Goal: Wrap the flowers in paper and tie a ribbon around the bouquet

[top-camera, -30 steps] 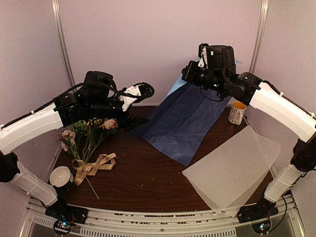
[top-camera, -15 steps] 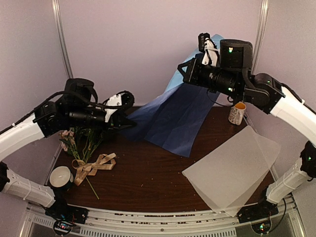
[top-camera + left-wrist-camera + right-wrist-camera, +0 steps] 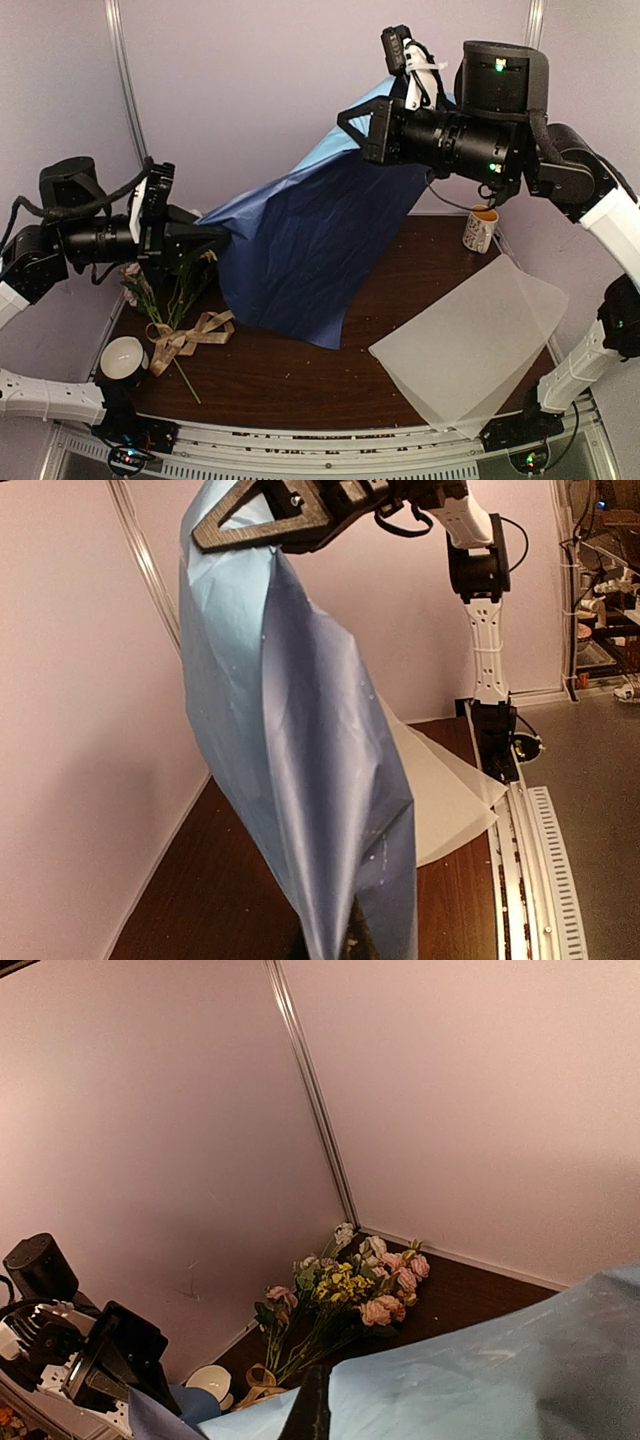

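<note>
As it hangs, the paper point(image 3: 300, 250) slopes lengthwise down leftward.

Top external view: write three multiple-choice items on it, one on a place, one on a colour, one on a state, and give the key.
1. Where does the ribbon lie?
A. at the far right
B. at the left, by the stems of the flowers
C. against the back wall

2. Which colours are the two faces of the paper?
A. red and white
B. green and gold
C. light blue and navy

3. How is the paper placed?
A. raised, gripped by the left gripper and the right gripper
B. lying flat
C. rolled into a cone

Key: 1 B, it loops beside the stems; 2 C, both blues show; 3 A, each shut gripper pinches an edge.
</note>
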Robot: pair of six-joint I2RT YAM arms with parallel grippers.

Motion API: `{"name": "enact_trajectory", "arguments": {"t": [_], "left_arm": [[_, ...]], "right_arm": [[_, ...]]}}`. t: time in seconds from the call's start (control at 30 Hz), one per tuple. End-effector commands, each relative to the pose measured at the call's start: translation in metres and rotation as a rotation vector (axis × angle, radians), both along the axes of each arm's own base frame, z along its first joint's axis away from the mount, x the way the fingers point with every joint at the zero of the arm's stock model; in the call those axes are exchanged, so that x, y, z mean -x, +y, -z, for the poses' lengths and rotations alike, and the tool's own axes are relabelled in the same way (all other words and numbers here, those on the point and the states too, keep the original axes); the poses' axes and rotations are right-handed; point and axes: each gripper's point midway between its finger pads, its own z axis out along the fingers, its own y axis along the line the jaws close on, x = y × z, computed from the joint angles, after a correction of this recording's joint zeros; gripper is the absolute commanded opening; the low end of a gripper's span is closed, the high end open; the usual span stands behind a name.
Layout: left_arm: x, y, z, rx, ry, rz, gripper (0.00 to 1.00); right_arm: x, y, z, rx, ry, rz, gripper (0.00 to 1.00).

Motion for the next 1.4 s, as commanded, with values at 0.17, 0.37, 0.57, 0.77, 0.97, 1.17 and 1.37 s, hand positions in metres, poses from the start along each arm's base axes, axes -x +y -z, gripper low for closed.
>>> {"name": "enact_trajectory", "arguments": {"t": [0.17, 0.37, 0.57, 0.77, 0.97, 1.17, 1.37], "left_arm": [[-0.08, -0.004, 0.004, -0.047, 0.32, -0.26, 0.0], [-0.158, 0.008, 0.056, -0.023, 0.635, -0.337, 0.0], [-0.232, 0.021, 0.123, -0.079, 0.915, -0.407, 0.0], [-0.284, 0.063, 0.202, -0.183, 1.079, -0.597, 0.0], [-0.28, 0.079, 0.259, -0.301, 1.132, -0.678, 0.0], [-0.285, 0.09, 0.286, -0.29, 1.143, -0.773, 0.0], [-0.289, 0.111, 0.293, -0.393, 1.084, -0.878, 0.0]], "right_arm": [[-0.084, -0.036, 0.007, 0.106, -0.01, 0.274, 0.0], [-0.163, -0.02, 0.072, 0.187, 0.087, 0.302, 0.0], [-0.251, 0.002, 0.167, 0.149, 0.289, 0.234, 0.18], [-0.286, -0.025, 0.235, 0.211, 0.471, 0.225, 0.36], [-0.27, -0.066, 0.303, 0.335, 0.561, 0.241, 0.47], [-0.241, -0.127, 0.388, 0.543, 0.781, 0.334, 0.54], [-0.224, -0.208, 0.437, 0.677, 0.923, 0.508, 0.6]]}}
